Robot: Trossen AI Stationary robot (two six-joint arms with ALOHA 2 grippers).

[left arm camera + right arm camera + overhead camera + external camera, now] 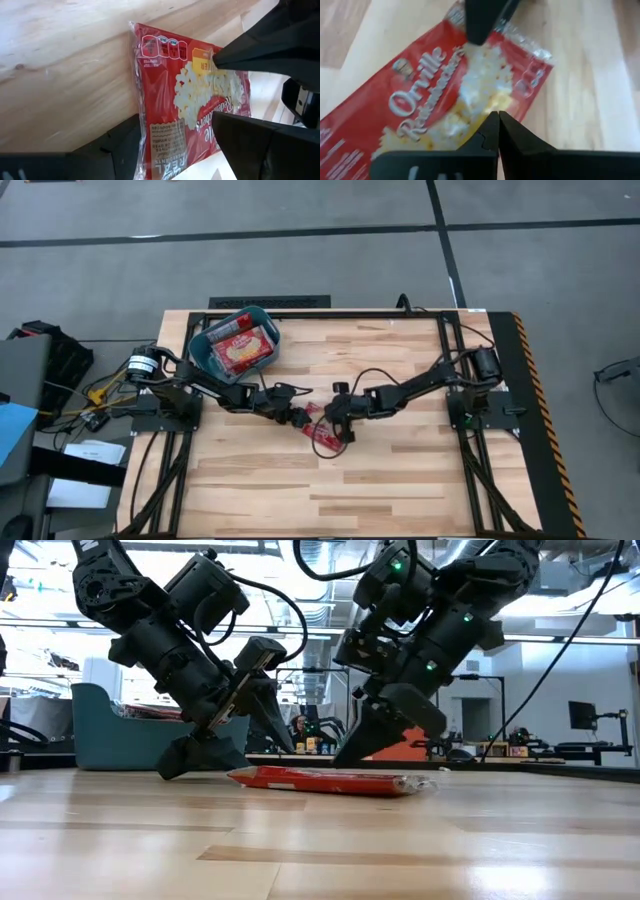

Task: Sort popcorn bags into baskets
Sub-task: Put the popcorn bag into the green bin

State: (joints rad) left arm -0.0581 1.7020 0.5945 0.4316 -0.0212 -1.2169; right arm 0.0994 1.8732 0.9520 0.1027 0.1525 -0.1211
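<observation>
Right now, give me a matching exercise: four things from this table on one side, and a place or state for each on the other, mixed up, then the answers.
Things:
1. teal bin
2. loose popcorn bag
3. left gripper
4. right gripper

Places or states:
A. shut, tips over the bag
B. lying flat mid-table
C. far left part of the table, bags inside
D. open, at the bag's edge

Pairs: 1-C, 2-B, 3-D, 4-A

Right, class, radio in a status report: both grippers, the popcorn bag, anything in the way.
Left gripper open, fingers straddling the popcorn bag flat on the table. Right gripper shut, tips pressing the bag. Bin already holds bags. Nothing in the way.
</observation>
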